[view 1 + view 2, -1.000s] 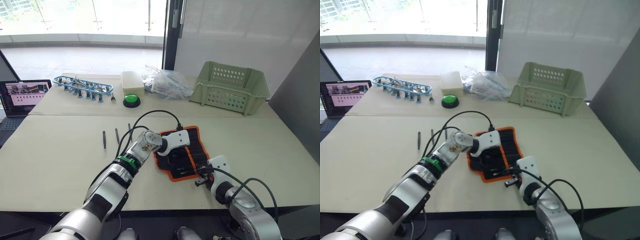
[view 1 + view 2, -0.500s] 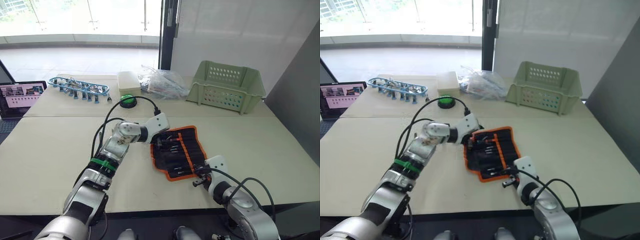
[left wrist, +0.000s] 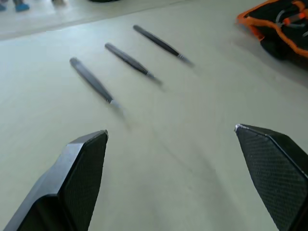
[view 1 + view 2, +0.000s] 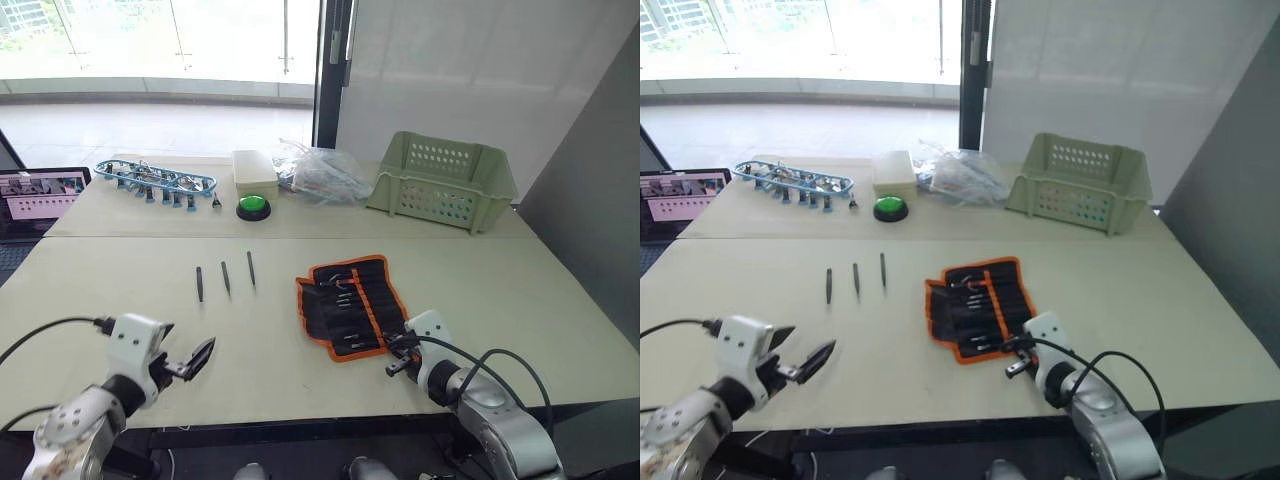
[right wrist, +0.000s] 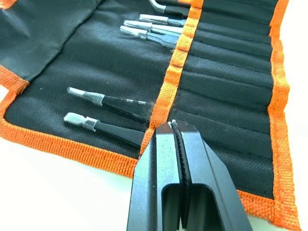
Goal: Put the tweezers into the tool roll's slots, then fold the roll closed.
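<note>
Hovering low over the near left part of the tabletop point(image 4: 120, 290), the left end effector point(image 4: 192, 361) has its two black fingers spread wide with nothing between them. Beyond it, three tweezers point(image 4: 226, 277) lie loose on the bare surface, side by side and roughly parallel, apart from one another; in the left wrist view they sit ahead of the open fingers point(image 3: 79, 178), not touching them. At the far left edge stands a laptop point(image 4: 38, 193), and behind the tweezers along the back are a blue rack of clips point(image 4: 155, 180), a pale box point(image 4: 254, 167) and a green button point(image 4: 252, 207). A heap of clear plastic bags point(image 4: 318, 172) lies next to the box.

Right of the loose tweezers, the tool roll point(image 4: 350, 303) lies opened flat, its orange edging and centre stripe showing. Several silver-tipped tools point(image 5: 108, 102) are tucked into the slots on one side of the stripe; which of them are tweezers I cannot tell. The right end effector point(image 4: 393, 358) rests at the roll's near edge, its fingers pressed together and empty, their tips over the orange centre stripe point(image 5: 180, 53) in the right wrist view. A green plastic basket point(image 4: 443, 179) stands at the far right.
</note>
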### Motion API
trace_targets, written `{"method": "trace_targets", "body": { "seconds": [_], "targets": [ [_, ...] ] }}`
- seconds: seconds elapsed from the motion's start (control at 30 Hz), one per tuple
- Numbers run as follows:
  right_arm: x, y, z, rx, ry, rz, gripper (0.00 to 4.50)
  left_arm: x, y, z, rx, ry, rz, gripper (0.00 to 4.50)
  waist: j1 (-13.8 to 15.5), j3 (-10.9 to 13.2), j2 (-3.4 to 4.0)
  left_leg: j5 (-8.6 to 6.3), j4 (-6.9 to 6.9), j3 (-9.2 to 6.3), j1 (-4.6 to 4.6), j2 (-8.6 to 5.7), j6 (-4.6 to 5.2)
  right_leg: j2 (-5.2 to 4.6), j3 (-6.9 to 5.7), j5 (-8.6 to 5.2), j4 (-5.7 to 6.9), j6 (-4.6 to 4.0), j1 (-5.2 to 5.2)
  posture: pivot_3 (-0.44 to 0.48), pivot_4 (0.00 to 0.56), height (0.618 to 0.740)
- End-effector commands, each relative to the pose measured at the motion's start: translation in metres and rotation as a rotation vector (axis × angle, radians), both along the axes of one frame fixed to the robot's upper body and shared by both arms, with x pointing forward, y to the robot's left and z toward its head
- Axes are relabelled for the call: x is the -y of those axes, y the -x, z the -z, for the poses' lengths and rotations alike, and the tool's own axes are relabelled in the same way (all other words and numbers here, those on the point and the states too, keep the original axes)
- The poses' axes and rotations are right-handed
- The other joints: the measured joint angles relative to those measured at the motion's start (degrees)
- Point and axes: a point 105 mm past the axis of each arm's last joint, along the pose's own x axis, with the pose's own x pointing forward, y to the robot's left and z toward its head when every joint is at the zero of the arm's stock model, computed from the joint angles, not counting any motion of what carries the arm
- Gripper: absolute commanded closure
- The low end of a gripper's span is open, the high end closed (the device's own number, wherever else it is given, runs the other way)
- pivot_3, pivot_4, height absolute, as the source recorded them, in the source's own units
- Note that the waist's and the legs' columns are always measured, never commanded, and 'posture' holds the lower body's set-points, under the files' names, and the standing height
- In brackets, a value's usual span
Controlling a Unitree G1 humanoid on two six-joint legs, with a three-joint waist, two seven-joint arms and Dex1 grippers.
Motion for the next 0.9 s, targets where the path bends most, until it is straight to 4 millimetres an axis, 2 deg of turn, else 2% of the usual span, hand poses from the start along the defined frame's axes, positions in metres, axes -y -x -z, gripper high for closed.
{"method": "trace_targets", "body": {
  "seconds": [0.03,0.1,0.2,0.27,0.4,0.6,0.73,0.9],
  "targets": [
    [0.0,0.013,0.033,-0.147,0.022,-0.039,4.5,-0.007,0.021,-0.013,0.099,-0.055,-0.116,0.01,-0.1,0.0,-0.09,-0.07,0.0,0.01,0.02,0.05,-0.11,0.02,0.02,-0.03,-0.07,-0.03,0.06,0.0,0.15,0.724],
    [-0.002,0.011,0.033,-0.149,0.023,-0.058,4.5,-0.01,0.042,-0.004,0.093,-0.052,-0.216,0.01,-0.2,0.1,-0.19,-0.13,0.0,-0.02,0.13,0.06,-0.22,0.03,0.03,-0.07,-0.15,-0.1,-0.18,0.0,0.15,0.724],
    [-0.003,0.009,0.033,-0.15,0.024,-0.068,4.5,-0.008,0.062,0.008,0.065,-0.031,-0.308,0.01,-0.4,0.1,-0.21,-0.18,0.0,-0.1,0.08,0.07,-0.29,-0.01,0.08,-0.1,-0.28,-0.13,-0.26,0.0,0.15,0.724],
    [-0.004,0.008,0.033,-0.151,0.02,-0.075,4.5,-0.003,0.069,0.012,0.054,-0.004,-0.332,0.01,-0.5,0.1,-0.24,-0.21,0.0,-0.12,-0.02,0.04,-0.34,-0.02,0.15,-0.1,-0.34,-0.13,-0.42,0.0,0.15,0.724],
    [-0.007,0.008,0.034,-0.154,0.018,-0.095,4.5,-0.001,0.066,0.015,0.05,0.005,-0.345,0.01,-0.7,0.1,-0.31,-0.22,0.02,-0.11,-0.14,-0.04,-0.36,0.06,0.12,-0.11,-0.37,-0.13,-0.66,0.0,0.15,0.724],
    [-0.008,0.006,0.034,-0.15,0.016,-0.094,4.5,-0.006,0.044,0.018,0.082,0.008,-0.334,0.01,-1.1,0.1,-0.29,-0.26,0.02,-0.1,-0.12,-0.02,-0.42,0.1,0.09,-0.11,-0.38,-0.13,-0.71,0.0,0.15,0.724],
    [-0.01,0.005,0.033,-0.147,0.011,-0.09,4.5,-0.011,0.018,0.027,0.08,0.021,-0.338,0.01,-1.4,0.1,-0.28,-0.28,0.02,-0.05,-0.12,-0.02,-0.44,0.11,0.09,-0.1,-0.36,-0.13,-0.71,0.0,0.15,0.724],
    [-0.011,0.005,0.032,-0.142,0.005,-0.084,4.5,-0.006,-0.019,0.034,0.067,0.072,-0.325,0.01,-1.5,0.0,-0.28,-0.27,0.02,0.05,-0.07,-0.04,-0.43,0.12,0.07,-0.08,-0.15,-0.12,-0.68,0.0,0.15,0.724]
  ]
}}
